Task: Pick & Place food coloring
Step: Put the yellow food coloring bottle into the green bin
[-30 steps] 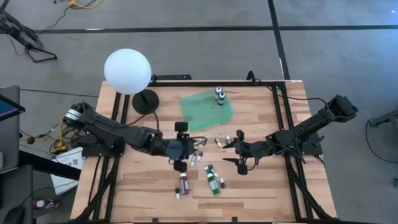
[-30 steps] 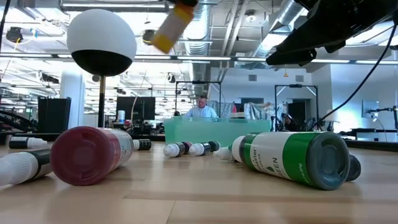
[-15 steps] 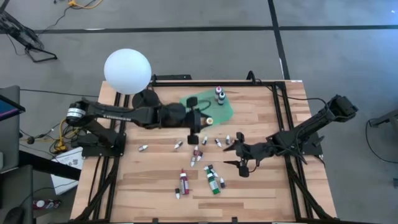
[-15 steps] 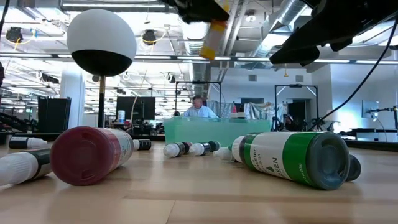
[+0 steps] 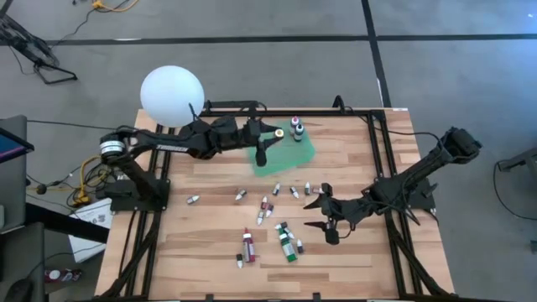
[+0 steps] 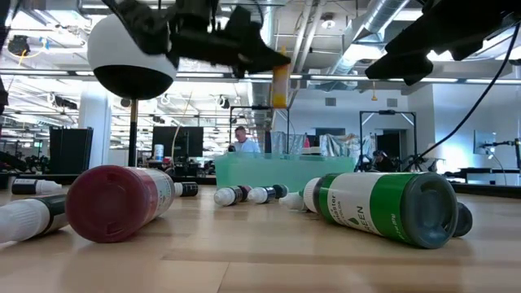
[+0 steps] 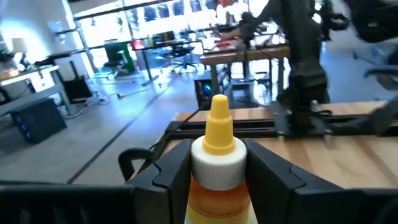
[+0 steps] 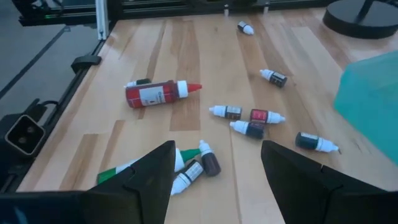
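Observation:
My left gripper [image 5: 267,138] reaches level over the deep green bin [image 5: 289,155] and is shut on a yellow food coloring bottle [image 7: 217,162]. Two dark bottles [image 5: 295,127] stand at the bin's far edge. A red bottle [image 5: 248,245], a green bottle [image 5: 287,242] and several small white-tipped droppers [image 5: 268,205] lie on their sides on the wooden table. My right gripper [image 5: 312,213] hovers open above the table, to the right of the loose bottles. My left gripper pinches the yellow bottle between its two fingers [image 7: 171,171], at the white collar [image 7: 219,163] under the yellow tip. The fingers come level from the table's left side. The bottle stands upright, tip up, its body [image 6: 279,85] hanging below the fingers, clear of the bin.
A lamp with a white globe [image 5: 172,96] stands at the table's far left, right beside the left arm. A black frame rail [image 5: 277,106] runs along the far edge. A person [image 6: 242,140] shows in the room beyond.
My left gripper has carried the yellow bottle from the table's middle toward the far edge, out over the green bin, staying at about the same height. It has turned to point level, and the bottle has gone from tilted to upright. The hold has stayed shut.

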